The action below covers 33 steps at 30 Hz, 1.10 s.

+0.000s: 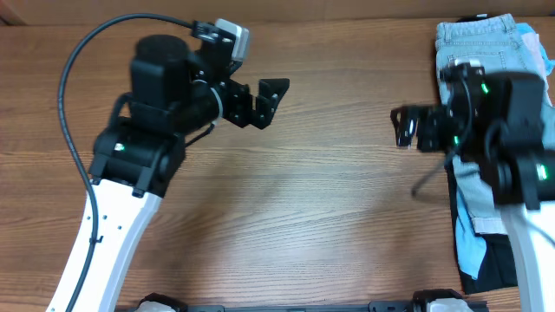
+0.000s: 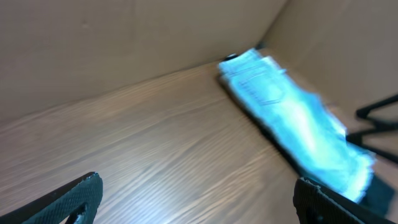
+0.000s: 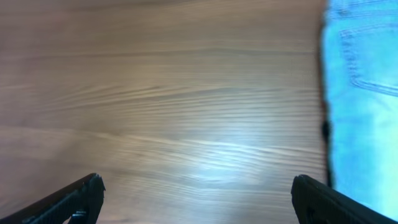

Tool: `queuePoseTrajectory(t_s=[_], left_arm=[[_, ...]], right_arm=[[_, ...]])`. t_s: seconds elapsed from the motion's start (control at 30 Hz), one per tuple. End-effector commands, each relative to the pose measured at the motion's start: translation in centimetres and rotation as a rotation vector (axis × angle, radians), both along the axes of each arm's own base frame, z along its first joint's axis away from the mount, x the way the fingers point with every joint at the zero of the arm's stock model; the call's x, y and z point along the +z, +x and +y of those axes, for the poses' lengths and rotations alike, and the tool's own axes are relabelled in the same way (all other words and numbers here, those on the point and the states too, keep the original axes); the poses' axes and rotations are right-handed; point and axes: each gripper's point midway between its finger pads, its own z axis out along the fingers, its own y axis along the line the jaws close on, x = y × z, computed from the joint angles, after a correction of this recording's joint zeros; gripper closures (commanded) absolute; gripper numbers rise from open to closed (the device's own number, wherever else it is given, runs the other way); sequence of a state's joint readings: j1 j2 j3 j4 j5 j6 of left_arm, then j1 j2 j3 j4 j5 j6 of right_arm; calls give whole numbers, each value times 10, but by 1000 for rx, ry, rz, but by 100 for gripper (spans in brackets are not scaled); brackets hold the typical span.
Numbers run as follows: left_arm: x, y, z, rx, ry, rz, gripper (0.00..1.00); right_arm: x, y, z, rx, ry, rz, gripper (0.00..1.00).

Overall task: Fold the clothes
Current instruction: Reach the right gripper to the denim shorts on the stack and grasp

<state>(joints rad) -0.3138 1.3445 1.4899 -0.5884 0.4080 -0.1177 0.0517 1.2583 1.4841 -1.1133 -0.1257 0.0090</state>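
Denim shorts [image 1: 479,39] are spotted at the upper right of the overhead frame, lying on the wooden counter [image 1: 303,208]. A sky-blue garment [image 1: 473,236] and a black garment [image 1: 487,267] are seen below them along the right edge. The left end effector [image 1: 270,97] and right end effector [image 1: 404,126] are both held spread wide, empty.
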Motion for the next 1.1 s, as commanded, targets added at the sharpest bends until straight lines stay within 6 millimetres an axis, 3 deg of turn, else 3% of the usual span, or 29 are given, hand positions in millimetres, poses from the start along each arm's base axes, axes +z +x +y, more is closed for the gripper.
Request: queuePoseTrajectory(t_s=[0.0,0.13,0.2,0.23,0.33,0.4,0.53,0.63,0.73,0.93,1.07], left_arm=[[0,18,18,145,127,-59,0],[-4,18,17,143,131,-46,0],[-3,19,17,144,130,-51,0],[0,21,16,145,124,-64,0],[4,23,17,150,119,-80,0],[4,23,17,152,120,-80,0],[-13,39,28,248,150,-37,0],[-49,55,25,282,156,70,0],[-79,66,22,316,143,168,0],[-132,82,16,334,171,292,0],[-138,84,18,342,185,297,0]], right_arm=[[13,34,-53,-194,-82,-33,0],[8,72,-135,-386,-74,-90,0],[2,83,-164,-446,-39,-107,0],[-7,92,-184,-475,-4,-112,0],[-45,95,-211,-509,51,-22,0],[-67,94,-204,-480,83,51,0],[-112,92,-163,-328,88,221,1],[-140,88,-145,-303,4,337,7],[-149,90,-126,-292,-83,375,15],[-153,100,-133,-431,-425,364,16],[-173,105,-135,-445,-452,394,17]])
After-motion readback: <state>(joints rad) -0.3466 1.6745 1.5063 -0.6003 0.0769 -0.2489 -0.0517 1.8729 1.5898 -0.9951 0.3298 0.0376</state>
